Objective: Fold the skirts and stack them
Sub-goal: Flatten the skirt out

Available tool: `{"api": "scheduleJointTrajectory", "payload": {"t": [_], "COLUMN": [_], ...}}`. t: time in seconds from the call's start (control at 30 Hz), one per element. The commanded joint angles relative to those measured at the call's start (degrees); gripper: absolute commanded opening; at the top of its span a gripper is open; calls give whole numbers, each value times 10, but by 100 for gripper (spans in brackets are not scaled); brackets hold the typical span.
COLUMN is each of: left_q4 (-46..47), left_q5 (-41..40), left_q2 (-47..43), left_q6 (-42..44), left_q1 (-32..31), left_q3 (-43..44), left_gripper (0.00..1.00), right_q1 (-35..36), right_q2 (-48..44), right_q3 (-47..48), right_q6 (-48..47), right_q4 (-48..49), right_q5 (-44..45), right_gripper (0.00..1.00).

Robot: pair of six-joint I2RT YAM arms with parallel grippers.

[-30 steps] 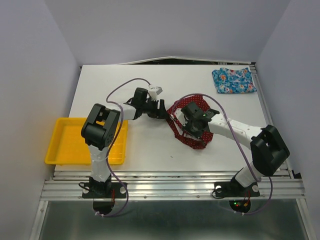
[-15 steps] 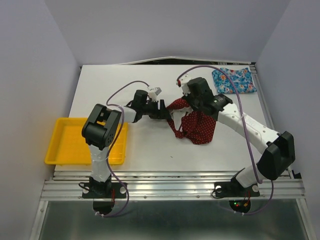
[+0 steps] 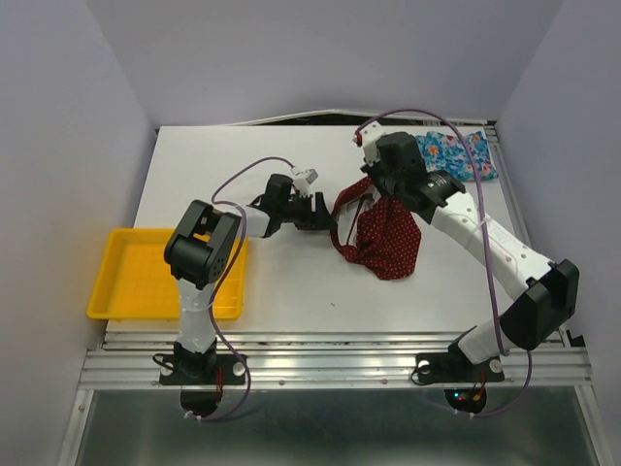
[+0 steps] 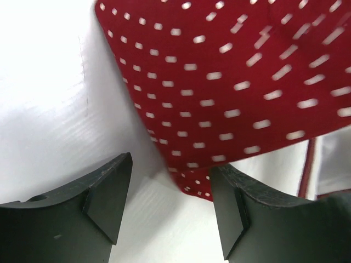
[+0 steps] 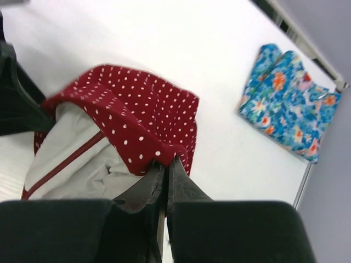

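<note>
Right claw (image 5: 165,162) is clenched on a pinch of the dark red, white-dotted skirt (image 5: 143,109), one of two skirts in view; the cloth hangs below its tips, showing a pale lining with one red stripe, its lower part resting on the table (image 3: 243,155); left claw (image 4: 170,183) stands released, the red hem just ahead of its spread fingers, contact unclear; the blue floral skirt (image 3: 454,155) lies folded beyond the right claw, apart from the red one; one yellow tray (image 3: 126,282) sits well to the left of the left claw.
</note>
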Motion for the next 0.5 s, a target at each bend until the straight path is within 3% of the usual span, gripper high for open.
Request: {"api": "scheduleJointTrajectory", "payload": {"t": [0.0,0.27,0.47], "left_q4": [-32,-18,-24], "left_q5": [-25,22,7], "left_q2": [28,63,64], "left_q6": [-5,-29,-41], "left_q1": [-3,-17,-29], "left_q3": [16,57,49], "left_gripper": [70,66,64], "right_q1": [-17,-23,-36], "right_q2": [-11,-11,-4], "right_q3": [74,106,126], "right_q6": [10,34,38], "right_q4": [29,35,60], "right_q5": [6,-28,-1], "right_gripper": [1,1,1]}}
